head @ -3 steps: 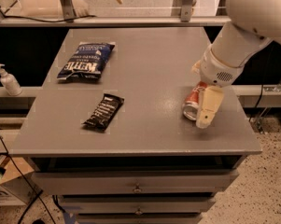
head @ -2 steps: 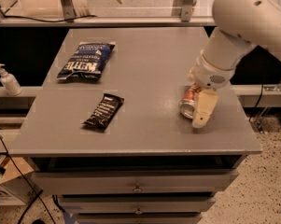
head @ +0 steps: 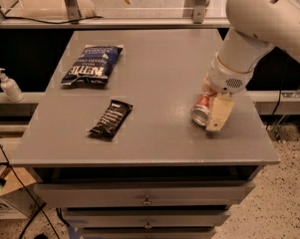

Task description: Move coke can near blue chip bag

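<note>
The coke can (head: pixel 201 110) is red with a silver end facing me. It lies tilted on its side on the right part of the grey table (head: pixel 159 78). My gripper (head: pixel 213 118) hangs from the white arm and is down at the can, its cream part touching the can's right side. The blue chip bag (head: pixel 92 65), dark navy with white lettering, lies flat at the table's far left, well apart from the can.
A narrow black snack wrapper (head: pixel 111 119) lies left of centre near the front edge. A soap dispenser (head: pixel 10 85) stands on a lower shelf to the left. Drawers sit under the tabletop. The can is close to the table's right edge.
The arm has swung slightly left and closer over the can. The can has stayed in about the same place. The chip bag and wrapper have not moved.
</note>
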